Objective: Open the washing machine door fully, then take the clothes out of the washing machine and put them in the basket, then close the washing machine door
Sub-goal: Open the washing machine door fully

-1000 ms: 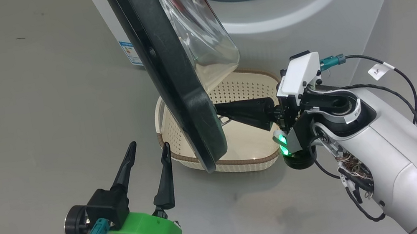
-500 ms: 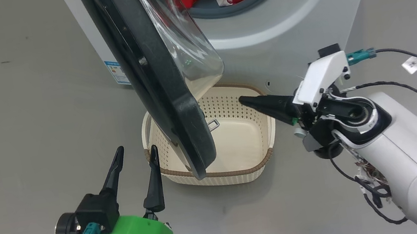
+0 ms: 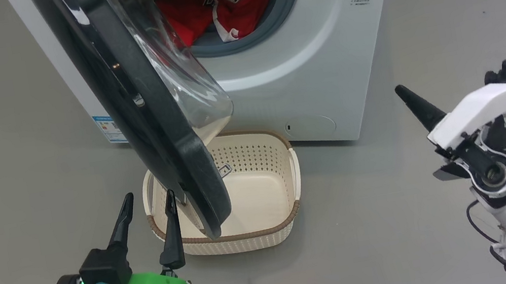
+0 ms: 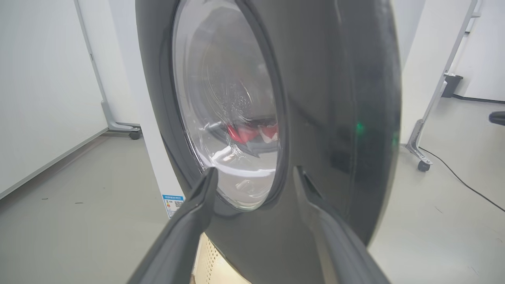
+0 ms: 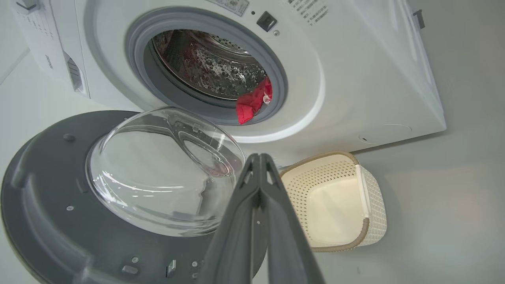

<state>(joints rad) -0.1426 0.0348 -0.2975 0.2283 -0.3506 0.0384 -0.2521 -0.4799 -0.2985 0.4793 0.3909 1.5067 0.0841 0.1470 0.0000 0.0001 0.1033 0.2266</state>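
Washing machine door (image 3: 164,136) stood ajar, black rim's lower edge overhanging basket (image 3: 268,232) on floor (image 3: 376,203) before washing machine (image 3: 314,80). Red clothes (image 3: 231,9) lay in drum. Left hand (image 3: 149,195) released beside door edge. Right hand (image 3: 399,89) clenched, empty, over open floor.

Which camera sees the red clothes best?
The head view: the clothes lie plain inside the washing machine. The right wrist view catches one small corner; the left wrist view, a red blur through the door.
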